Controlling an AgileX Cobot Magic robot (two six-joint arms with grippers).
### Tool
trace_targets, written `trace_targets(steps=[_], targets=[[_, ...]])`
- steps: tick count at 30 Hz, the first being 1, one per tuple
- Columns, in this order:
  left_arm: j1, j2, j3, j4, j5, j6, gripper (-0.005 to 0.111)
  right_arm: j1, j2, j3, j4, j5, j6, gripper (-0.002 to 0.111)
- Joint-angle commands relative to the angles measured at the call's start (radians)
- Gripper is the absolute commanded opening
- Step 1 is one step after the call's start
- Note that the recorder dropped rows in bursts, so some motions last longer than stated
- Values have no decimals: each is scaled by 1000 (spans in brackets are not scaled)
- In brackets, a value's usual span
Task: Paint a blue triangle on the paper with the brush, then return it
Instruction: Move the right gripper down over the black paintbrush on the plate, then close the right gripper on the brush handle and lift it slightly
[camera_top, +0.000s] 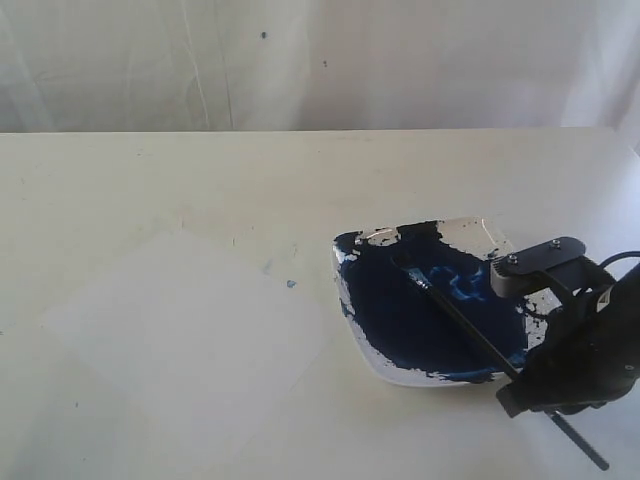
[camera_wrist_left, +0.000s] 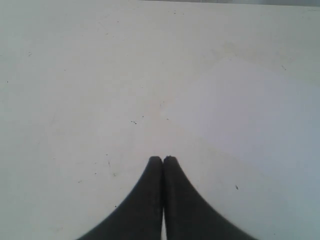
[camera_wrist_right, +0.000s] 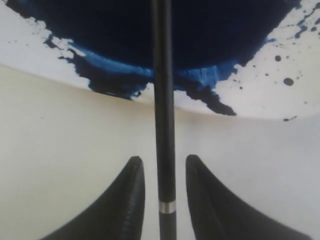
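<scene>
The brush (camera_top: 470, 330) lies with its bristle tip in the navy paint of the white square dish (camera_top: 400, 376); its black handle runs out over the dish's near right edge. My right gripper (camera_top: 530, 385) hangs over that handle. In the right wrist view the handle (camera_wrist_right: 164, 100) passes between the open fingers of the right gripper (camera_wrist_right: 164, 160) without either pad touching it. The paper (camera_top: 190, 330) lies left of the dish and shows only tiny blue specks (camera_top: 291, 284); no blue triangle is visible. My left gripper (camera_wrist_left: 163, 159) is shut and empty above a pale surface.
The dark paint pool (camera_top: 420, 310) fills most of the dish, with splatter on its white rim (camera_wrist_right: 260, 95). A white backdrop stands behind the table. The left arm is out of the exterior view.
</scene>
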Motion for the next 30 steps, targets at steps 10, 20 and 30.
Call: trace_targets(steps=[10,20,30], targets=[[-7,-4,2,-8,-3,-5,0,4,47,1,-96,-26,81,27],[-7,-4,2,-8,-3,-5,0,4,47,1,-129,3,110,27],[-7,-4,2,-8,-3,-5,0,4,55,1,-211,36,180,12]])
